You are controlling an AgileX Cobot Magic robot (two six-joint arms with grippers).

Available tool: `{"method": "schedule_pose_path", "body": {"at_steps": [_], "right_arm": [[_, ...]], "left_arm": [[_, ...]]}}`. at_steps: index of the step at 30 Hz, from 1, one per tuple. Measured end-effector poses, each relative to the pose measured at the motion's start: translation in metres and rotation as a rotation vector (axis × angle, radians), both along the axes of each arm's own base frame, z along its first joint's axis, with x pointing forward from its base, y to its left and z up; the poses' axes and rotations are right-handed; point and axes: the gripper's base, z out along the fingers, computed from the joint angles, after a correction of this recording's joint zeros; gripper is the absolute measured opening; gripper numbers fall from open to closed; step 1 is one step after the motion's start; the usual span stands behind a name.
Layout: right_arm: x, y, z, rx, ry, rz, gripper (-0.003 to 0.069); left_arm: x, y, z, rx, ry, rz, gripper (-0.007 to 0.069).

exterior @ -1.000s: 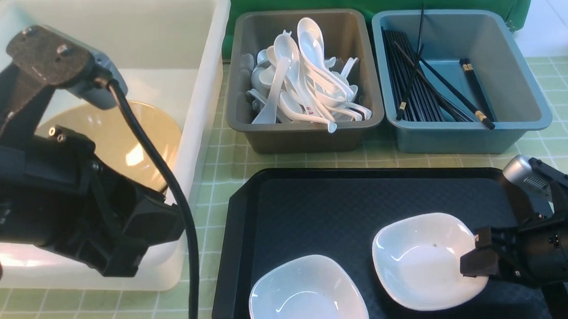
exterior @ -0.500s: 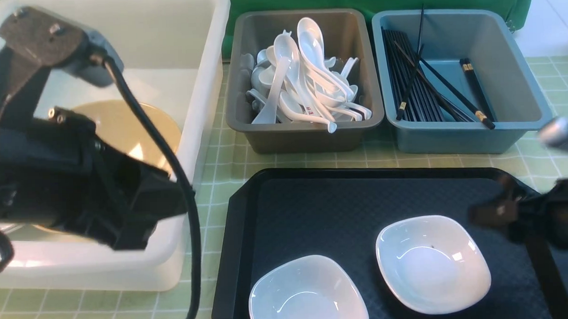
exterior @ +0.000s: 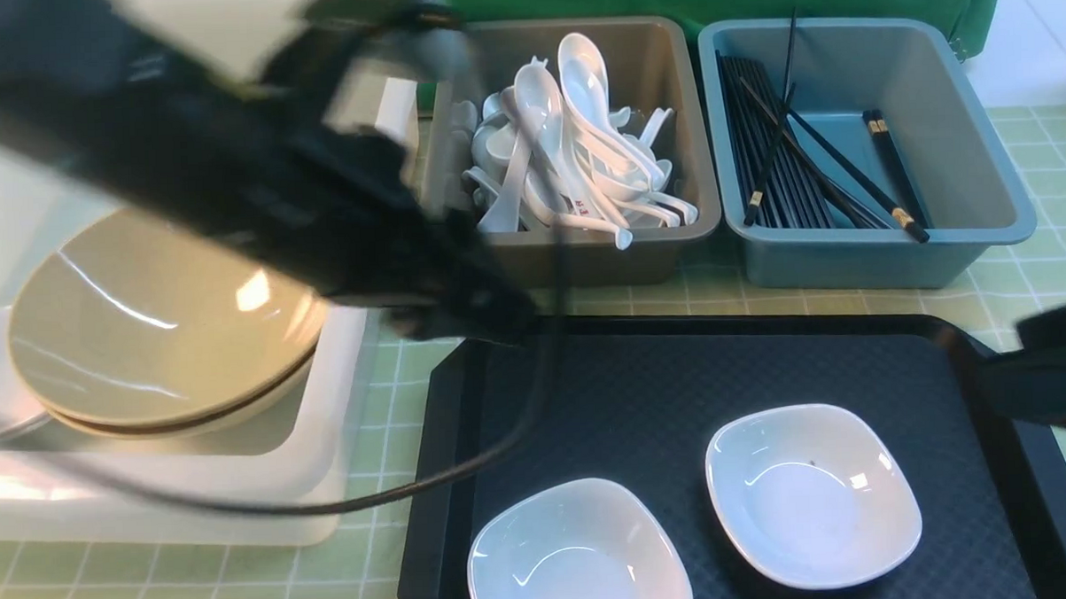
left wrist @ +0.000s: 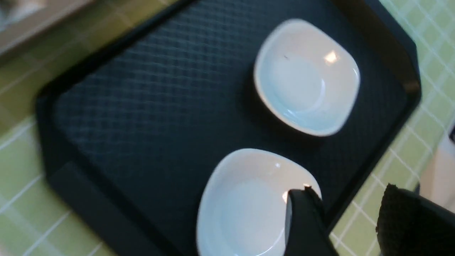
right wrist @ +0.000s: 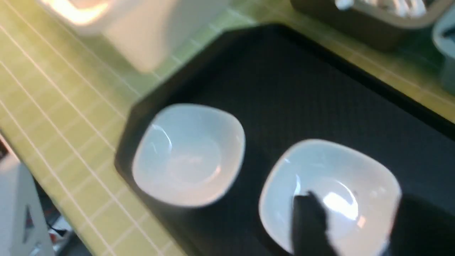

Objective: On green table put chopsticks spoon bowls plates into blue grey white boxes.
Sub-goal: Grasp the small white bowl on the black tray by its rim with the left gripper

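Observation:
Two white square bowls sit on the black tray (exterior: 589,377), one left (exterior: 577,551) and one right (exterior: 813,494). My left gripper (exterior: 463,324) is a blur above the tray's far left corner. In the left wrist view it (left wrist: 347,188) is open and empty, above the left bowl (left wrist: 245,202) and the tray edge. My right arm (exterior: 1041,370) is blurred at the right edge. In the right wrist view my right gripper (right wrist: 359,202) is open and empty above the right bowl (right wrist: 330,185). Tan plates (exterior: 152,322) lie in the white box (exterior: 325,449).
A grey box (exterior: 576,254) heaped with white spoons (exterior: 572,147) stands behind the tray. To its right is a blue box (exterior: 851,257) with black chopsticks (exterior: 785,158). A black cable (exterior: 468,466) droops from the left arm over the tray's left edge.
My left arm has swung from over the white box rightward to the tray, uncovering the plates. My right gripper has left the right bowl's rim and drawn back to the right.

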Motion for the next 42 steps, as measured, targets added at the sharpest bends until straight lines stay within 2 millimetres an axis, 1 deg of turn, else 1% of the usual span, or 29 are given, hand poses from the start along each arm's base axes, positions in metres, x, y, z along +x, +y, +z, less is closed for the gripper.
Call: {"method": "schedule_pose_path", "body": {"at_steps": [1,3,4,5,6,7,9,11,13,15,16,21,25,26,28,29,32,34,37,39,42], "right_arm": [[-0.004,0.0,0.004,-0.005,-0.016,0.0,0.0144],[-0.007,0.001,0.005,-0.007,-0.026,0.007,0.0086],[-0.01,0.002,0.006,-0.015,-0.033,0.021,0.005],[-0.011,0.003,0.005,-0.026,-0.032,0.032,0.0037],[-0.011,0.004,0.004,-0.04,-0.028,0.04,0.003],[-0.011,0.004,0.004,-0.047,-0.026,0.039,0.0028],[-0.013,0.005,0.001,-0.096,-0.016,0.05,0.0025],[-0.014,0.005,-0.001,-0.138,-0.007,0.051,0.0024],[-0.015,0.005,-0.003,-0.18,-0.004,0.06,0.0024],[-0.016,0.007,-0.004,-0.194,-0.004,0.078,0.0024],[-0.017,0.009,-0.004,-0.197,-0.004,0.087,0.0024],[-0.018,0.011,-0.004,-0.202,-0.009,0.111,0.0024],[-0.018,0.011,-0.004,-0.204,-0.011,0.112,0.0024],[-0.018,0.011,-0.004,-0.205,-0.011,0.112,0.0024],[-0.018,0.011,-0.004,-0.205,-0.011,0.112,0.0024],[-0.018,0.011,-0.004,-0.205,-0.011,0.112,0.0024],[-0.018,0.011,-0.004,-0.205,-0.011,0.112,0.0025],[-0.018,0.011,-0.004,-0.203,-0.01,0.11,0.0025],[-0.018,0.011,-0.004,-0.203,-0.013,0.109,0.0025],[-0.018,0.011,-0.004,-0.203,-0.013,0.109,0.0025],[-0.018,0.011,-0.004,-0.202,-0.016,0.107,0.0025]], "left_arm": [[0.004,-0.015,-0.009,0.025,0.019,-0.035,0.0286],[0.006,-0.029,-0.017,0.052,0.034,-0.058,0.0311],[0.009,-0.05,-0.033,0.1,0.05,-0.077,0.0353],[0.009,-0.062,-0.041,0.125,0.055,-0.087,0.0382],[0.011,-0.073,-0.051,0.153,0.062,-0.086,0.0409],[0.014,-0.077,-0.055,0.163,0.06,-0.086,0.0416],[0.02,-0.099,-0.074,0.204,0.071,-0.081,0.0472],[0.028,-0.114,-0.091,0.229,0.089,-0.088,0.0505],[0.039,-0.128,-0.103,0.231,0.102,-0.087,0.0508],[0.047,-0.136,-0.111,0.231,0.114,-0.069,0.0507],[0.055,-0.14,-0.117,0.227,0.131,-0.034,0.0507],[0.075,-0.149,-0.135,0.222,0.196,0.087,0.0507],[0.084,-0.154,-0.153,0.229,0.225,0.099,0.0507],[0.084,-0.156,-0.16,0.227,0.244,0.087,0.0507],[0.083,-0.157,-0.164,0.221,0.254,0.07,0.0507],[0.082,-0.16,-0.169,0.207,0.263,0.029,0.0507],[0.081,-0.163,-0.172,0.182,0.244,-0.058,0.0507],[0.08,-0.165,-0.175,0.162,0.207,-0.158,0.0505],[0.08,-0.167,-0.178,0.156,0.179,-0.231,0.0498],[0.08,-0.168,-0.179,0.149,0.18,-0.247,0.0477],[0.08,-0.167,-0.182,0.139,0.184,-0.284,0.0344]]}}
